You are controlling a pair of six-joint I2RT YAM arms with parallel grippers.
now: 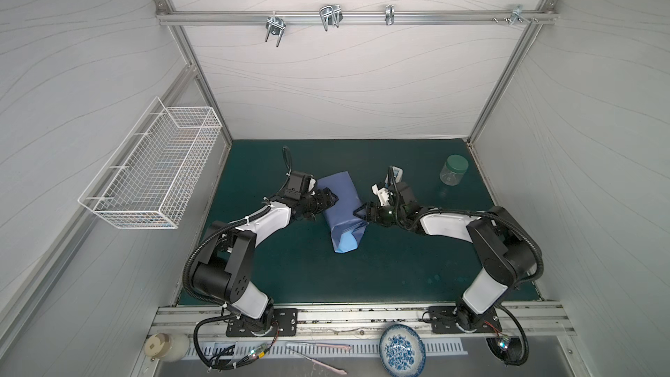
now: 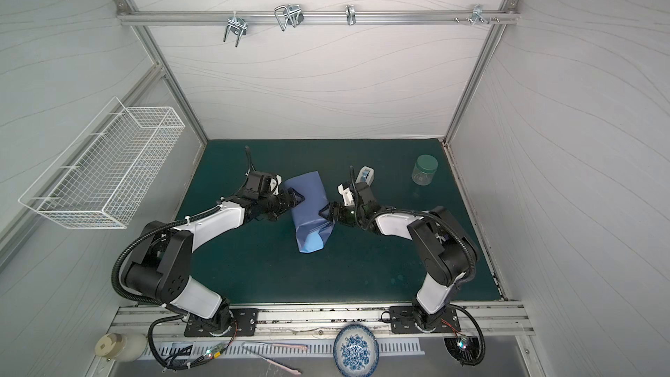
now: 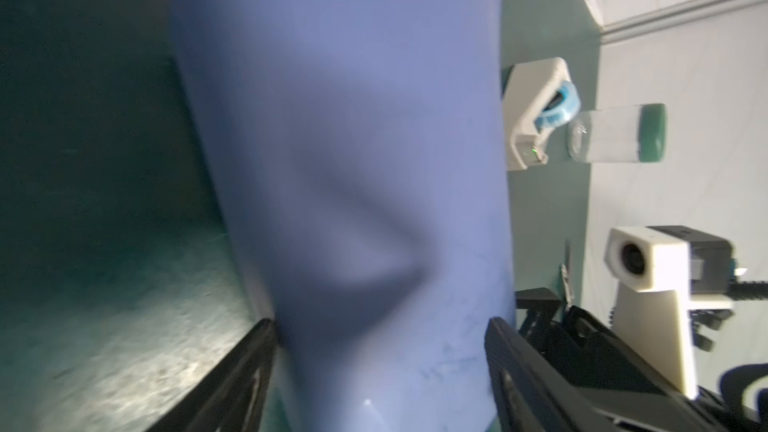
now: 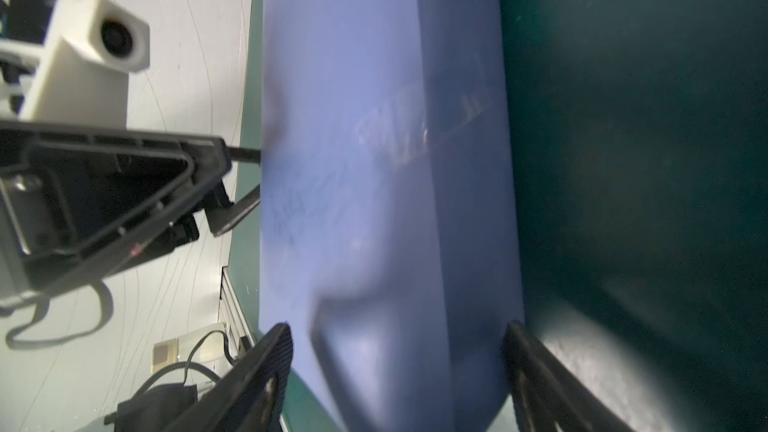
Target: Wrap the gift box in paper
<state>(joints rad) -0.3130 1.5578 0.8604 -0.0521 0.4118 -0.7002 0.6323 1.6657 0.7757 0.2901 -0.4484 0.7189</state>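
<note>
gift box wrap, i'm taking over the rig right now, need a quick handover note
Left gripper: jaws wide around one side of the paper bundle, grip unclear.
Right gripper: open, straddling the opposite side.
Paper: middle of the mat, rolled into a bundle; gift box hidden, presumably inside.
Tape dispenser: just beyond the right gripper.
Done: paper wrapped around.
Left: ends look unfolded, near end gapes showing light blue; fold and tape them.

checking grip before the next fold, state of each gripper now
left gripper: jaws straddle the paper, grip cannot be told
right gripper: open around the paper
</note>
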